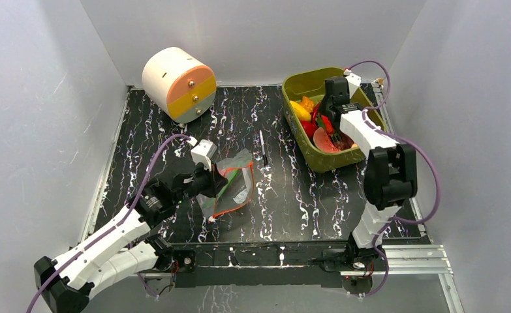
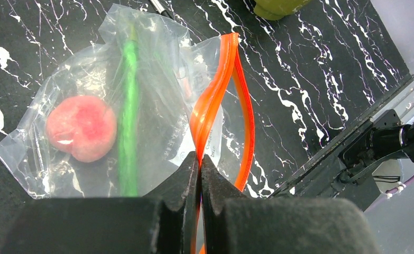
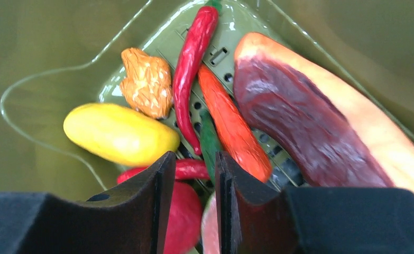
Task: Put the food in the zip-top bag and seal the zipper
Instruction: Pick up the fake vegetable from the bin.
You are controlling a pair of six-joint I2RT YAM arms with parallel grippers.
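Observation:
The zip-top bag [image 1: 234, 189] lies on the black marbled table left of centre. In the left wrist view the bag [image 2: 157, 63] holds a pink peach [image 2: 80, 127] and a long green pepper [image 2: 128, 106]. My left gripper [image 2: 200, 159] is shut on the orange-red zipper [image 2: 215, 100]; the mouth gapes beside it. It also shows in the top view [image 1: 215, 182]. My right gripper [image 3: 190, 161] is mostly shut, low inside the olive tub [image 3: 46, 42], above a red piece. Near it lie a yellow piece [image 3: 120, 133], a red chili [image 3: 191, 58] and an orange piece [image 3: 231, 124].
The olive tub [image 1: 305, 81] stands at the back right. A cream and orange drum [image 1: 177, 83] lies at the back left. A thin white-and-black pen [image 1: 263, 147] lies between bag and tub. A large pink-orange slice [image 3: 310, 116] fills the tub's right side. Grey walls enclose the table.

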